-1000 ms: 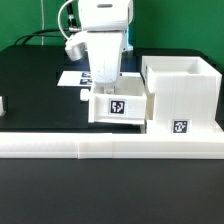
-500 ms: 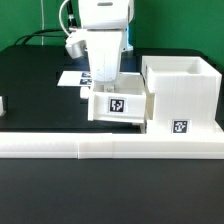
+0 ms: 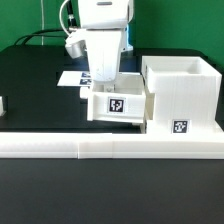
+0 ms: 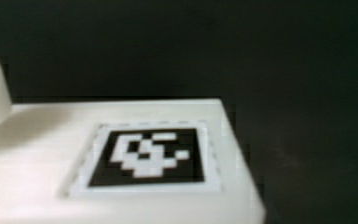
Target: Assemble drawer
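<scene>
A small white drawer tray (image 3: 119, 106) with a black-and-white tag on its front is held up off the table by my gripper just behind the border wall, touching the left side of the large open-topped housing (image 3: 180, 92). My gripper (image 3: 106, 88) reaches straight down onto the tray's rear part. Its fingertips are hidden against the white plastic, the jaws closed on it. The wrist view shows only the tray's tagged face (image 4: 149, 155) very close and blurred, with no fingers in sight. A second white part (image 3: 3, 104) is cut off at the exterior view's left edge.
A long low white border wall (image 3: 110, 148) runs across the front. The marker board (image 3: 72, 77) lies flat on the black table behind the tray, partly hidden by the arm. Cables hang at the back.
</scene>
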Motion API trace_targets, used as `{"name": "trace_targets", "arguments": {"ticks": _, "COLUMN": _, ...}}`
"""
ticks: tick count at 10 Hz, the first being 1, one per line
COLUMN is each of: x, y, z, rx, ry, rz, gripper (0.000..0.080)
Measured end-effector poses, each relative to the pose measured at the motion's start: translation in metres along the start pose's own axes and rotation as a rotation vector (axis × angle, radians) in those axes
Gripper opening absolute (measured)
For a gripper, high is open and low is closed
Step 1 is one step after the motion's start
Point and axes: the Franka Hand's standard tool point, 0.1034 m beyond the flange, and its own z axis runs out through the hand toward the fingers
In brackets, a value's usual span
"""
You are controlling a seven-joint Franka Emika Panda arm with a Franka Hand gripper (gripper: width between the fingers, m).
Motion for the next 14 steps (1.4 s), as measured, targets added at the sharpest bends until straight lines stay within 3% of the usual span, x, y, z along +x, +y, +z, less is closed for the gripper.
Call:
{"name": "trace_targets", "arguments": {"ticks": 7, "x": -0.001, "y": 0.001, "z": -0.005, "rx": 0.021, "ry": -0.005, "rz": -0.001, "gripper": 0.0042}}
{"name": "trace_targets", "arguments": {"ticks": 8, "x": 0.000, "y": 0.003, "z": -0.005, "rx": -0.006, "ry": -0.001, "rz": -0.001, "gripper": 0.0042}}
{"name": "trace_targets", "arguments": {"ticks": 14, "x": 0.012, "y": 0.005, "z": -0.005, "rx": -0.019, "ry": -0.001, "rz": 0.003, "gripper": 0.0042}}
